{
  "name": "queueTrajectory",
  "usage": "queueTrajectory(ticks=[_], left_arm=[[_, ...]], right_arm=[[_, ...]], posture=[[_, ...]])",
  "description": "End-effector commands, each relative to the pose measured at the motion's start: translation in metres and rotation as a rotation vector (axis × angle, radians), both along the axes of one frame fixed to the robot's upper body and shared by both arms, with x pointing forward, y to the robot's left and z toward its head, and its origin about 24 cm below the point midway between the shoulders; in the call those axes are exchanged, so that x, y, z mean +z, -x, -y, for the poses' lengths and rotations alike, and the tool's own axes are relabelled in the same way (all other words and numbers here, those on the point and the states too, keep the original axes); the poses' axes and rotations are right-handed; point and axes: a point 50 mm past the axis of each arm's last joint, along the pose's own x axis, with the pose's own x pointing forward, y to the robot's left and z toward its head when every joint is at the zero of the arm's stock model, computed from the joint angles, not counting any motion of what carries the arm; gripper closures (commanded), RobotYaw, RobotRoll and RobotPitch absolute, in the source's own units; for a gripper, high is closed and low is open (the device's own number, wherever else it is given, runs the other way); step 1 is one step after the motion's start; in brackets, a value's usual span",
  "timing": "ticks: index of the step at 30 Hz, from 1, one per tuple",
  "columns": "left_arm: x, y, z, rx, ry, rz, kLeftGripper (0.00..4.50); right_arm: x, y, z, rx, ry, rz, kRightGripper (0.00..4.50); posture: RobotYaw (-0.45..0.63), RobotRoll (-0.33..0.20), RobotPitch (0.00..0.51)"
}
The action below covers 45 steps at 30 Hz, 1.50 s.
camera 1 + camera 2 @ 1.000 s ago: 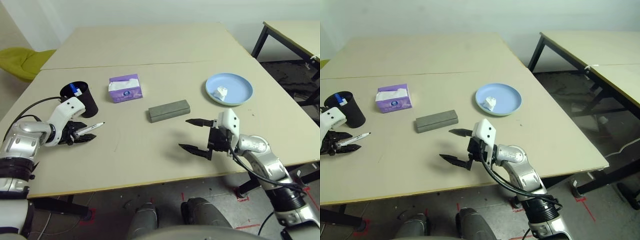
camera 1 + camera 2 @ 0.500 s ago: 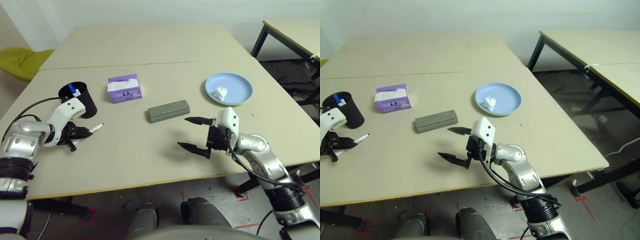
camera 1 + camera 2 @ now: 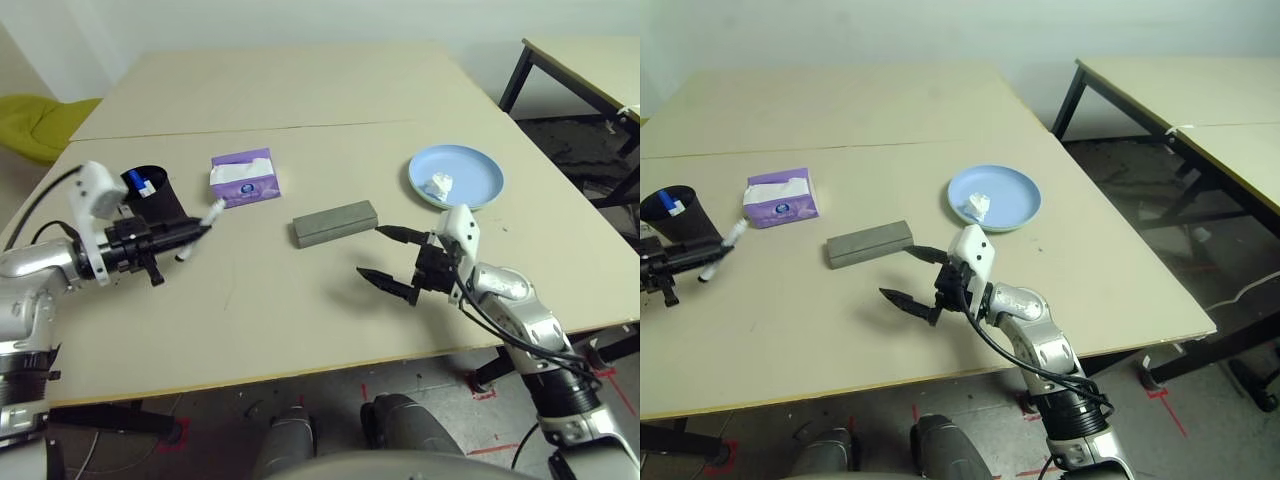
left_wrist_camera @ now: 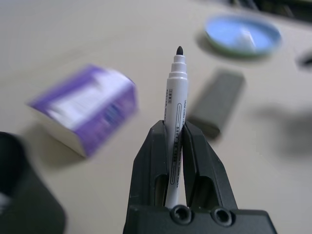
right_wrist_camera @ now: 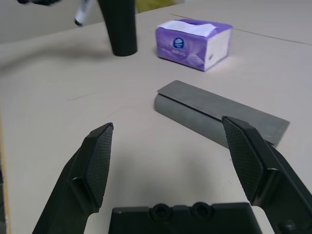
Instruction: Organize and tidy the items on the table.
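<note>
On the beige surface (image 3: 300,320), the light blue plate (image 3: 478,190) carries a crumpled tissue (image 3: 438,184). The purple tissue box (image 3: 240,176) bears a round blue logo, unreadable. Grey glasses case (image 3: 335,221) lies mid-surface. Right tool (image 3: 392,259) gapes wide, empty, beside it. Left tool (image 4: 176,146) clamps a black-tipped white marker (image 4: 174,117), its fine print probably illegible, beside the black cup (image 3: 160,197).

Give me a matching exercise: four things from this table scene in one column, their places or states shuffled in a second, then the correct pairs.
Things:
1. white marker with black tip
2. crumpled white tissue
3. flat grey rectangular glasses case
4. blue-capped marker

Places:
A. on the round light blue plate
B. standing in the black cylindrical cup
C. clamped in the left end effector
D. lying ahead of the open right end effector

Pairs: 1-C, 2-A, 3-D, 4-B
</note>
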Motion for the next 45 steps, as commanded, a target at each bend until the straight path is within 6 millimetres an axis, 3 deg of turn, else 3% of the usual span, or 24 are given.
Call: queueTrajectory(ticks=[1, 6, 10, 19, 30, 45], left_arm=[[0.018, 0.007, -0.006, 0.127, 0.083, 0.162, 4.22], [0.034, 0.009, -0.017, 0.311, 0.159, 0.315, 4.22], [0.031, 0.006, -0.024, 0.42, 0.117, 0.312, 4.22], [0.035, -0.026, -0.034, 0.611, 0.042, 0.329, 4.22], [0.038, -0.055, -0.037, 0.64, 0.029, 0.341, 4.22], [0.004, -0.075, -0.02, 0.607, 0.04, 0.302, 4.22]], right_arm=[[-0.002, -0.003, 0.001, -0.032, -0.015, -0.019, 0.0], [-0.006, -0.001, -0.002, -0.02, -0.007, -0.019, 0.0], [-0.006, -0.002, -0.003, -0.018, -0.007, -0.018, 0.0], [-0.006, -0.003, -0.003, -0.02, 0.003, -0.01, 0.0], [-0.005, 0.0, 0.002, -0.036, 0.015, -0.006, 0.0], [0.002, 0.002, 0.001, -0.041, 0.019, 0.0, 0.0]], posture=[[-0.08, 0.0, 0.053], [-0.06, 0.0, 0.048], [-0.06, 0.0, 0.048], [-0.07, 0.0, 0.051], [-0.11, 0.0, 0.059], [-0.12, 0.0, 0.061]])
